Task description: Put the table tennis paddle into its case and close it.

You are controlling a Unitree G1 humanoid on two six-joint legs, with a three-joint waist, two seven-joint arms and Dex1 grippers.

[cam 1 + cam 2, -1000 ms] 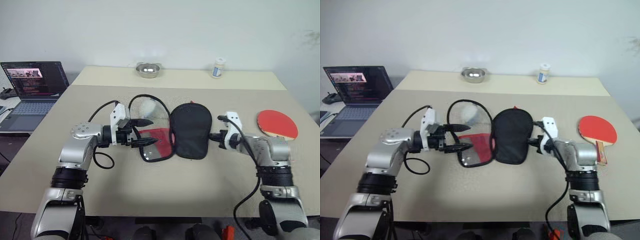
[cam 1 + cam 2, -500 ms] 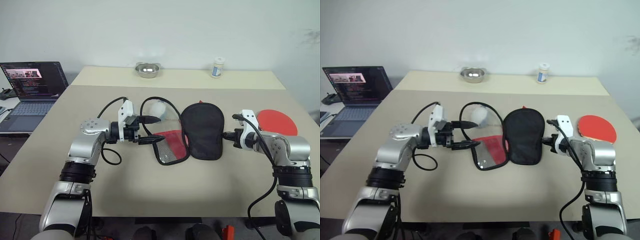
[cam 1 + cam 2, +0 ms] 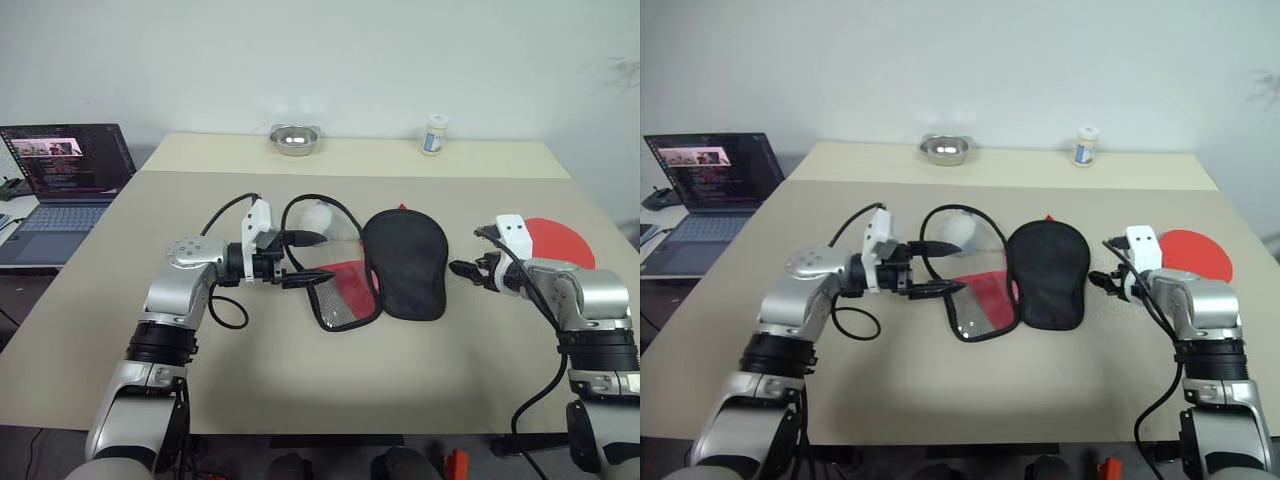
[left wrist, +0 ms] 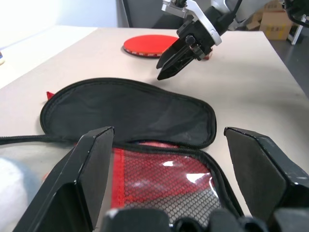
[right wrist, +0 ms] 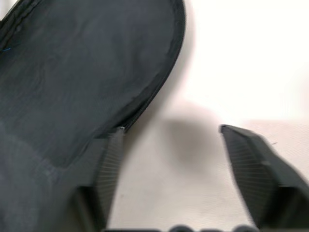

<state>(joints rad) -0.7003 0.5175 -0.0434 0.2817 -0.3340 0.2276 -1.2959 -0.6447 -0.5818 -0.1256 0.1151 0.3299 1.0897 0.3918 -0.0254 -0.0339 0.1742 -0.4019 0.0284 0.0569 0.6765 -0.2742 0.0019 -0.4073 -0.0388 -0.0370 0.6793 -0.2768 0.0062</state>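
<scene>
Paddle (image 3: 560,240) not in the case yet: it lies red face up on the table (image 3: 300,380) at the robot's far right, partly hidden behind the right wrist, handle not visible. Nothing is touching it.

Case (image 3: 400,262) is unzipped and spread flat mid-table, two halves side by side: black half toward the paddle, red half with mesh pocket (image 3: 340,295) on the left-arm side. The black loop (image 3: 320,202) is the red half's zip rim, and a smooth white ball lies inside that half's far part. So the opening step looks done; insert and zip are both left.

Right gripper (image 3: 468,270) hangs just off the black half's edge, between case and paddle. Jaws are apart with bare table between them, holding nothing.

Left gripper (image 3: 300,258) is level over the red half's near-left edge, fingers spread wide. In the left wrist view the mesh pocket sits between them, but whether they touch the fabric I can't tell; no grip visible.

Judgement: roughly a third through. Next job is the right arm's: reach right for the paddle, with the left steadying the case.

Background: steel bowl (image 3: 294,139), small white bottle (image 3: 433,135), open laptop (image 3: 65,180) on a side table.
</scene>
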